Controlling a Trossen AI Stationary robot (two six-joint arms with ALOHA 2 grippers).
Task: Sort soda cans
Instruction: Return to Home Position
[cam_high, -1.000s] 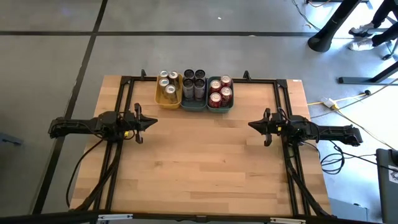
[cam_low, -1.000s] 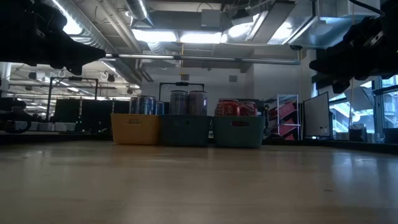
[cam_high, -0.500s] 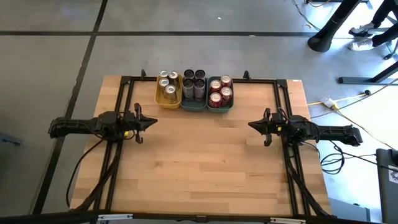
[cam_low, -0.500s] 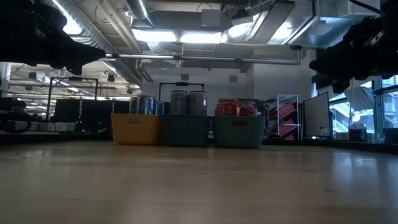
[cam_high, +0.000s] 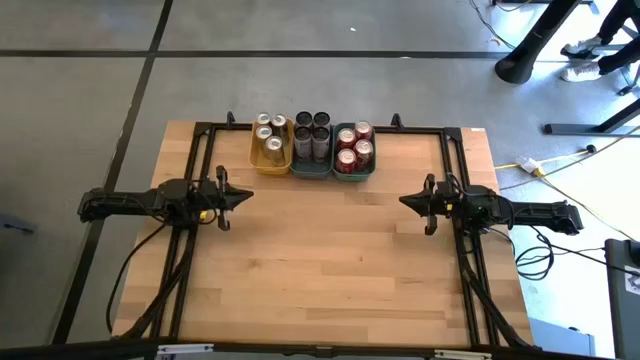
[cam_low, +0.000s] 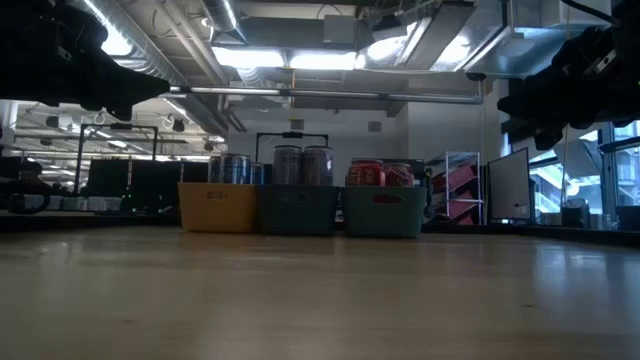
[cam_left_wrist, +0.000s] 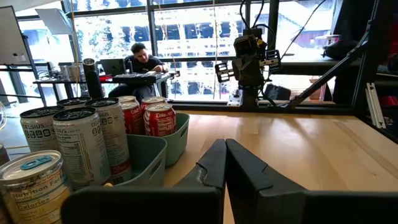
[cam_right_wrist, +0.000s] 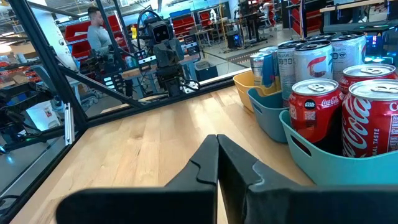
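**Left pincer** (cam_high: 240, 195): clenched, with the two fingers pressed flat together and nothing between them. It hangs over the left side of the bench (cam_high: 320, 280), tips pointing across at the right pincer (cam_high: 405, 201).

**Right pincer:** also clenched on nothing. It hangs over the right side of the bench, tips pointing back at the left pincer. The two pincers are well apart.

**Soda cans:** all stand upright in three trays. The trays sit side by side in a row at the far edge of the bench, farther back than both pincers and roughly midway between them.
- The yellow tray (cam_high: 271, 158) is nearest the left pincer and holds the silver cans (cam_high: 264, 133); four were counted.
- The dark teal tray (cam_high: 312, 166) is in the middle and holds the dark cans (cam_high: 312, 127); the count is not certain.
- The light teal tray (cam_high: 355, 174) is nearest the right pincer and holds the red cans (cam_high: 347, 157); four were counted.

Neither pincer touches a tray or a can; each stands clear of the row.

**Surroundings:** in the left wrist view a person (cam_left_wrist: 146, 57) sits at a desk in the room beyond the bench.
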